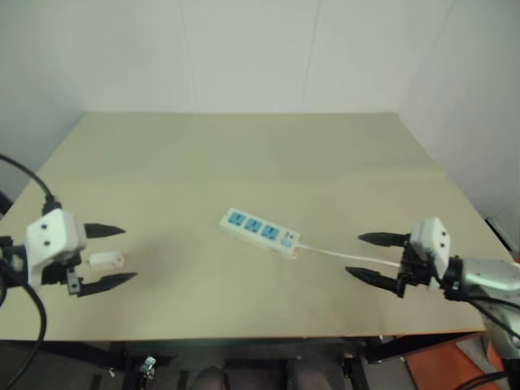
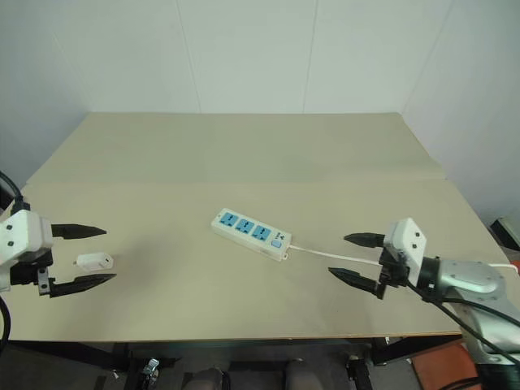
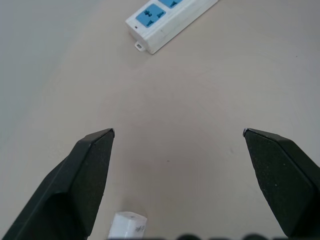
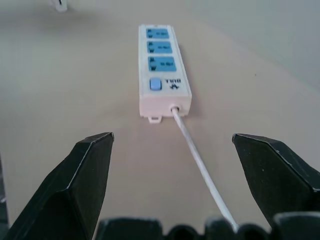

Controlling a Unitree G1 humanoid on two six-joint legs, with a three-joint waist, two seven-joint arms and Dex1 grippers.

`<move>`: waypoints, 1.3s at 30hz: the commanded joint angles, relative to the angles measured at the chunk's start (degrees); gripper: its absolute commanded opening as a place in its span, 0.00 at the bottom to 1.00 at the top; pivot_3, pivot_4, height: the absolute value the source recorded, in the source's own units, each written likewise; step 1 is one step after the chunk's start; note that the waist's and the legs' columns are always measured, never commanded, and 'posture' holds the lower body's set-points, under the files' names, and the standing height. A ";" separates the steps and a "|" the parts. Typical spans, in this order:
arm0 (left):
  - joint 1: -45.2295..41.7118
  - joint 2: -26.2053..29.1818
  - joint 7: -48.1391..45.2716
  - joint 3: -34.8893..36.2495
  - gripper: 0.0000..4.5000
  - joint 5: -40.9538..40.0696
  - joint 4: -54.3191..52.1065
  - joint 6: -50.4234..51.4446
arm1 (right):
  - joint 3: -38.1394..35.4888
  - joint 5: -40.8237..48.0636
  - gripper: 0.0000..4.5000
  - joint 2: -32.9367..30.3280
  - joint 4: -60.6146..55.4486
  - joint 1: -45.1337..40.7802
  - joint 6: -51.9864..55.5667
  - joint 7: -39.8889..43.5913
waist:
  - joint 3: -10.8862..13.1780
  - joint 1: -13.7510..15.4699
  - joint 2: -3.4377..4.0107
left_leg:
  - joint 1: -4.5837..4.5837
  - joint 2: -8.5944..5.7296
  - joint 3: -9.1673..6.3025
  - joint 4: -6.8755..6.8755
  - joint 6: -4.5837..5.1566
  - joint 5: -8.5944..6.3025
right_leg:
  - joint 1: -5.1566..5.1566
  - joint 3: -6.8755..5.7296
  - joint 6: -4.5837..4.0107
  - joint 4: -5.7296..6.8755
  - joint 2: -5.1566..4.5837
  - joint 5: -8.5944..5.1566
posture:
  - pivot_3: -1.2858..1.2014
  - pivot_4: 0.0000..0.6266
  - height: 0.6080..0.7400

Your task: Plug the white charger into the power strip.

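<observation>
Black fingers of the left gripper (image 1: 111,257) stand wide open above the white charger (image 1: 106,261), not yet closed on it. Right gripper (image 1: 371,257), also open and empty, straddles the cord (image 1: 349,257). Nothing is plugged yet. At the table's centre, the power strip (image 1: 259,232) runs from 10 to 4 o'clock, switch toward 4.

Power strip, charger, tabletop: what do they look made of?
Power strip: likely glossy white moulded plastic, blue socket faces, thin white cord.
Charger: probably the same smooth white plastic; too small to be sure.
Tabletop: matte beige board, no visible grain; possibly laminate.
</observation>
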 commanded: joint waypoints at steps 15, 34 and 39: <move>-11.24 -1.97 -1.61 -8.89 1.00 -2.97 3.89 -3.55 | 14.16 -12.37 0.99 19.31 25.06 -18.67 -15.90 -4.46 | 0.01 -0.22 0.02 | -0.02 0.01 -0.06 0.00 0.00 0.00 | -0.07 -0.03 -0.45 0.05 0.04 0.30 | 0.52 0.24 1.00; -11.42 -2.39 -1.92 -9.82 1.00 -3.05 4.21 -4.48 | 17.13 -16.03 0.99 22.89 40.57 -22.95 -21.20 -2.01 | 0.01 -1.40 0.03 | 0.03 0.02 -0.10 -0.01 0.00 0.00 | -0.03 -0.05 -0.47 0.09 0.05 0.31 | 0.52 0.24 1.00; -11.68 -2.27 -2.35 -10.04 1.00 -3.07 4.67 -4.76 | 17.99 -16.80 0.99 23.75 40.97 -22.62 -21.33 -1.52 | 0.00 -1.45 0.02 | 0.10 0.03 -0.10 -0.01 0.00 0.00 | 0.02 -0.05 -0.47 0.10 0.05 0.31 | 0.52 0.24 1.00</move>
